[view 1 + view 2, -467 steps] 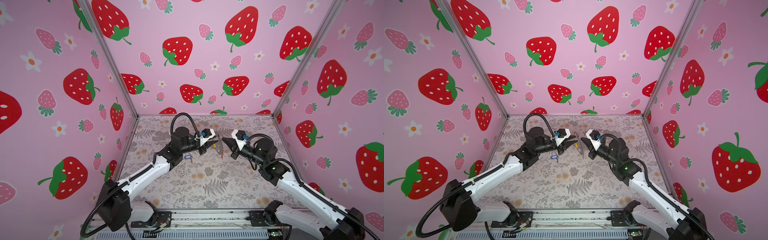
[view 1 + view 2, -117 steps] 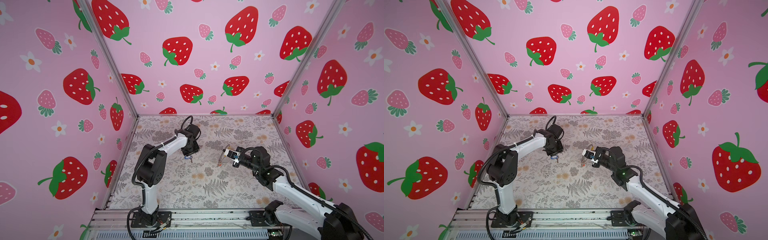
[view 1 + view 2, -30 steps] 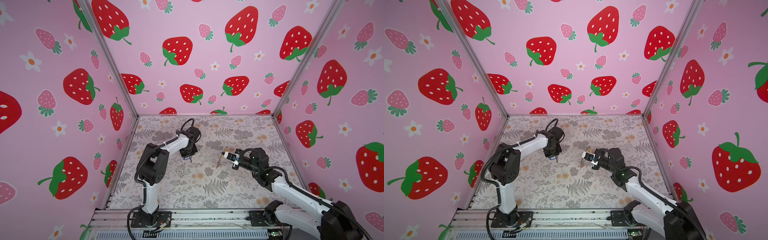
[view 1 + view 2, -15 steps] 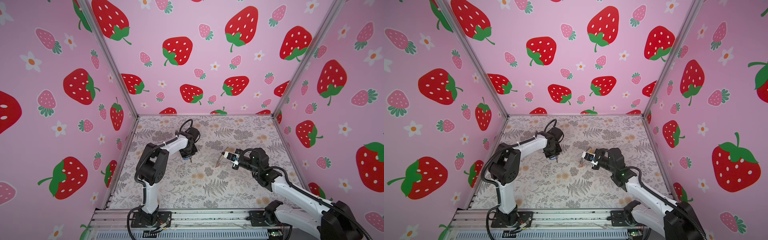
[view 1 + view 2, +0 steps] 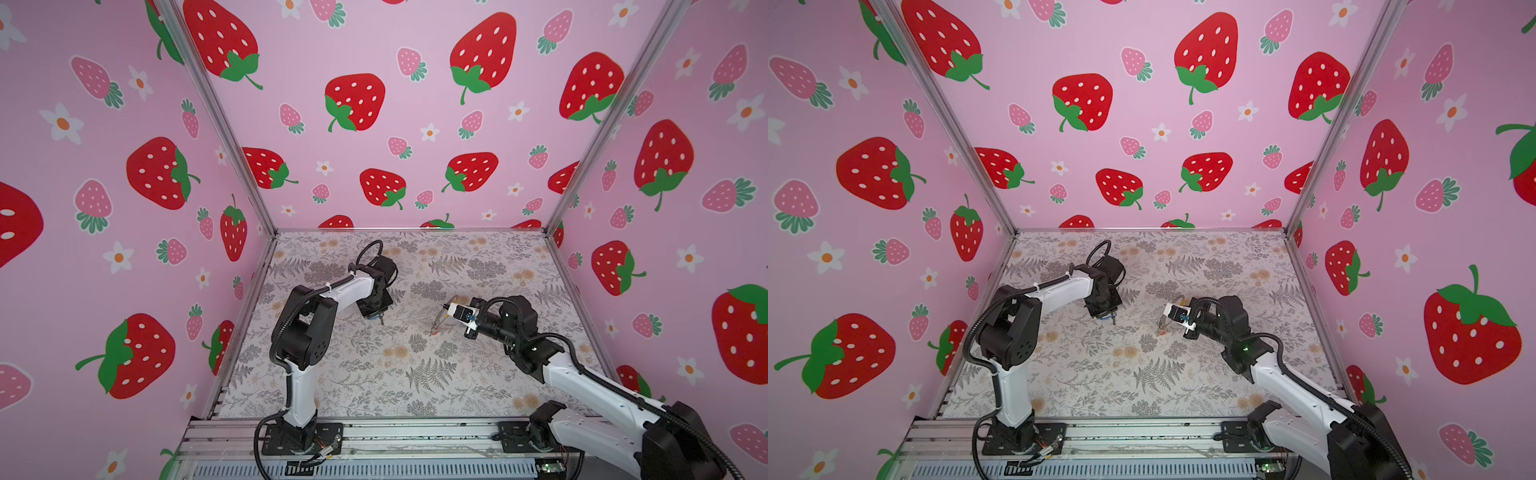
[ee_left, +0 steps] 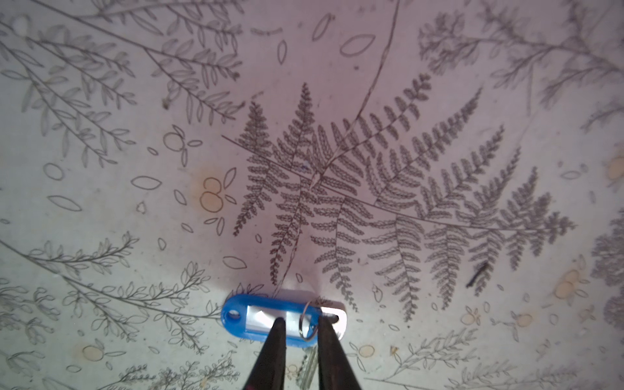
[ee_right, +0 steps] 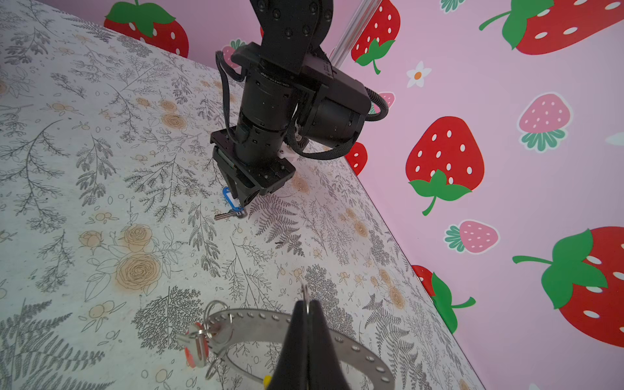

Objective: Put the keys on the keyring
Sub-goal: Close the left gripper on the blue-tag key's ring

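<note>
The blue-tagged key point(image 6: 243, 315) lies on the floral mat, left of centre in both top views. My left gripper point(image 6: 300, 322) points straight down on it. Its jaws stand a narrow gap apart, astride the tag's small split ring point(image 6: 309, 320), and one fingertip point(image 6: 278, 324) rests over the tag's label. The key's blade point(image 7: 223, 215) sticks out beside the left gripper point(image 7: 244, 199). My right gripper point(image 7: 307, 304) is shut on the rim of the keyring point(image 7: 256, 320), a grey perforated hoop held well above the mat point(image 5: 442, 316). The red-tagged key point(image 7: 194, 344) hangs on the hoop.
Pink strawberry walls point(image 5: 415, 104) close in the mat on three sides. An aluminium rail point(image 5: 415, 436) carries both arm bases at the front. The left arm's elbow point(image 5: 307, 328) stands high at the left front. A small dark speck point(image 6: 476, 275) lies on the mat.
The left jaws have drawn slightly closer together over the blue key's ring. Both arms have also come lower, and the right gripper still holds the keyring.
</note>
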